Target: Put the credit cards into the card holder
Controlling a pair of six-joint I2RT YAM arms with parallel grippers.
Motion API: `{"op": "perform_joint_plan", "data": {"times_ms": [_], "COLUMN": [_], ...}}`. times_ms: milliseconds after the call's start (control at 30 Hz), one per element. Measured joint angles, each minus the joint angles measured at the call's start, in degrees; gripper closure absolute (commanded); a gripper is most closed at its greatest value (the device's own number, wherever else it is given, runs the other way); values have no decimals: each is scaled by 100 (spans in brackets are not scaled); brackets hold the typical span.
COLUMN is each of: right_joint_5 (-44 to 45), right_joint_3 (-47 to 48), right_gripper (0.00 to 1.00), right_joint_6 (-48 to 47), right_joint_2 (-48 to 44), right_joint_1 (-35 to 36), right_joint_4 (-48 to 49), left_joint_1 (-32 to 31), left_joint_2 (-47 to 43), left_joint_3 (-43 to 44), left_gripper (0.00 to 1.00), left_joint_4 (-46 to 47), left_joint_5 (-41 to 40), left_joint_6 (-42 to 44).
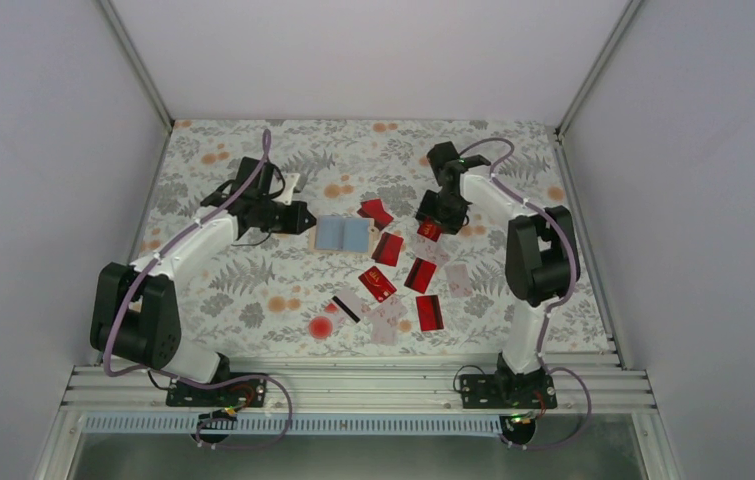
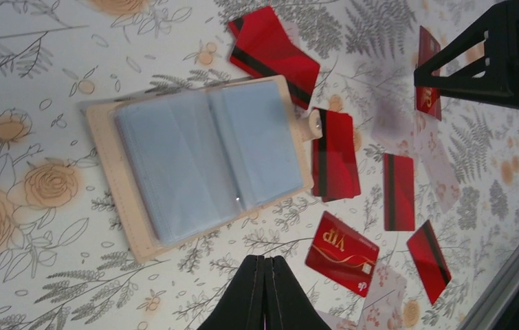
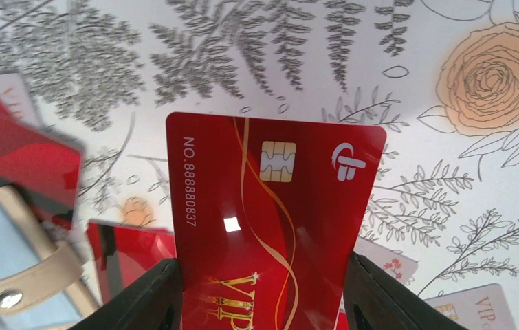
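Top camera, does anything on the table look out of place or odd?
A blurry round red blot sits by the white striped card, and it is no card. The red cards lie scattered askew right of the open card holder.

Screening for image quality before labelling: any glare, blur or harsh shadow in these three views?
Top external: even light, soft shadows, no glare. Left wrist: sharp, one tiny glint on the card holder sleeves. Right wrist: held red VIP card crisp with a small glare spot; red cards at left edge blurred.
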Motion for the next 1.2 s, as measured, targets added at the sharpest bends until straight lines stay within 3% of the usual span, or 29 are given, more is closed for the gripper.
{"op": "perform_joint_plan", "data": {"times_ms": [200,567,900,1200], "right_joint_5": [-138,-660,-1003,-1554], "right_joint_3": [0,-463,-710,-793], "right_gripper": [52,51,51,51], "right_joint_6": [-216,-579,-1069,-1497], "right_joint_2": [-282,-863,-1207,-1274], "right_joint_1": [162,627,826,1036], "right_joint_4": [59,634,1152,1471], "left_joint_1": [-2,37,35,-144], "left_joint_2": [74,1012,1838,2114], "left_joint_3": [168,957,1569,1755], "left_gripper": [90,57,47,46], "left_joint_4": [76,479,870,1012], "left_joint_5": [269,1357,2337,2774], "left_joint_6": [-142,-732,-1093,-1161]}}
